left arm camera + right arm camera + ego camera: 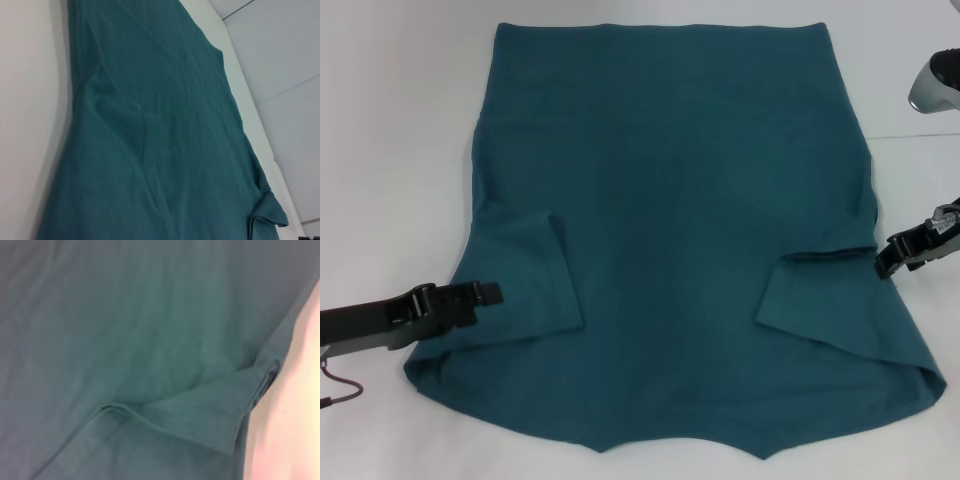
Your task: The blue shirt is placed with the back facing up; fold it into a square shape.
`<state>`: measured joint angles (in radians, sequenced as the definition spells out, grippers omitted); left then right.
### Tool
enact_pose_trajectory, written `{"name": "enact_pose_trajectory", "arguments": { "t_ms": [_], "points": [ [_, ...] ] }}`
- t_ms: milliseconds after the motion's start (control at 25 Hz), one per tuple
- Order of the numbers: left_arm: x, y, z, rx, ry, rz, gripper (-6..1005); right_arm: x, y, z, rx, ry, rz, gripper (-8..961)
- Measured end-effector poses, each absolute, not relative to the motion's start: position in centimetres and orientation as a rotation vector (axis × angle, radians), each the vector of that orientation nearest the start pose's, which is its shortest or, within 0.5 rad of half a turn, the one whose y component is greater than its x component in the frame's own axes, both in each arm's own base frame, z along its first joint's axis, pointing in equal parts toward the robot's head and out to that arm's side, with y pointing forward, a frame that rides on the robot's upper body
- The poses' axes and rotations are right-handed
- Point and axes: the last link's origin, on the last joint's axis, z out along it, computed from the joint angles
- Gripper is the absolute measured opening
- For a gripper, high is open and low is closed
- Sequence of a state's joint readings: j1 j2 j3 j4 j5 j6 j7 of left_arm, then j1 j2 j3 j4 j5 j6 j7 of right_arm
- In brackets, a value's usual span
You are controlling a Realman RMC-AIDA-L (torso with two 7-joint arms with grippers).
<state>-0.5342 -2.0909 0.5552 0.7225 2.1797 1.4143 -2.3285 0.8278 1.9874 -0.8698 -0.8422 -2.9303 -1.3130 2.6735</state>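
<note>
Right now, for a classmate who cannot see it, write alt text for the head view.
A large blue shirt lies flat on a white table, both short sleeves folded inward onto its body. The left gripper sits at the shirt's left edge near the folded sleeve, and the right gripper at its right edge.

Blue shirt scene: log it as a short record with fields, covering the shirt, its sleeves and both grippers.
garment: blue shirt, spread flat on the white table
sleeves: both folded inward onto the body
left gripper: at the shirt's left edge, beside the folded left sleeve
right gripper: at the shirt's right edge, by the right sleeve fold
fold progress: sleeves in, body not yet folded
</note>
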Motion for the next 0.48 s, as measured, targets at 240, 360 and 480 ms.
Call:
{"name": "enact_pose_trajectory", "arguments": {
  "t_ms": [240,360,480],
  "points": [
    [-29.3,34.4,1.4,-2.106,-1.867,-0.716,662,27.3,42.9,5.1,-2.022,1.378,-0.383,406],
    [-29.5,34.3,1.3,-2.097,-1.877,-0.716,662,27.5,43.2,4.1,-2.023,1.371,-0.379,405],
    [-29.6,34.2,1.3,-2.095,-1.881,-0.716,662,27.4,43.7,3.8,-2.006,1.359,-0.356,404]
  ]
}}
